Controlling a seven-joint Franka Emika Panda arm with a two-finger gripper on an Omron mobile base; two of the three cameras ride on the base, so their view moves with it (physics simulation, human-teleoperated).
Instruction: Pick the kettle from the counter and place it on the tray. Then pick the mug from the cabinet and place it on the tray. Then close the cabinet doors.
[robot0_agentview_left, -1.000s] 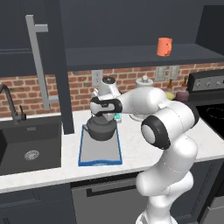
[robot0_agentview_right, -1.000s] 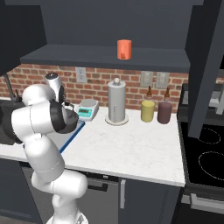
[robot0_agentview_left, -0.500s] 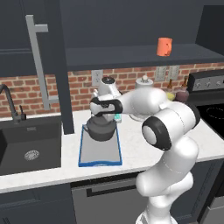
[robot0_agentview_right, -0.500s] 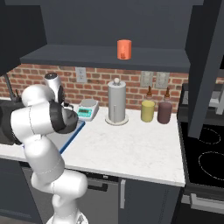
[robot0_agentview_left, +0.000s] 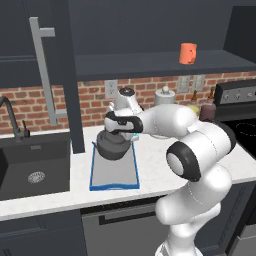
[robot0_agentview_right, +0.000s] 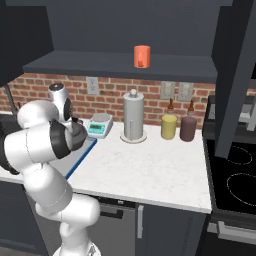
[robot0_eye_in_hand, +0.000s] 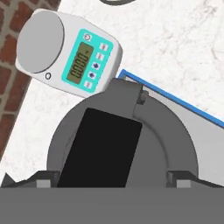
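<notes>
Tool spread apart directly over squat dark grey kettle on blue-rimmed grey tray, at frame centre; risks snagging arched wire handle, tipping it.

Glossy white rounded arm segments joined by dark grey joint bands.

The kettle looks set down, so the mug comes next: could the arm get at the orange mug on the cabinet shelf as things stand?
Probably yes. The mug stands alone at the front of the open cabinet shelf, the doors swung aside. The gripper sits low over the kettle on the tray and must lift clear first.
</notes>
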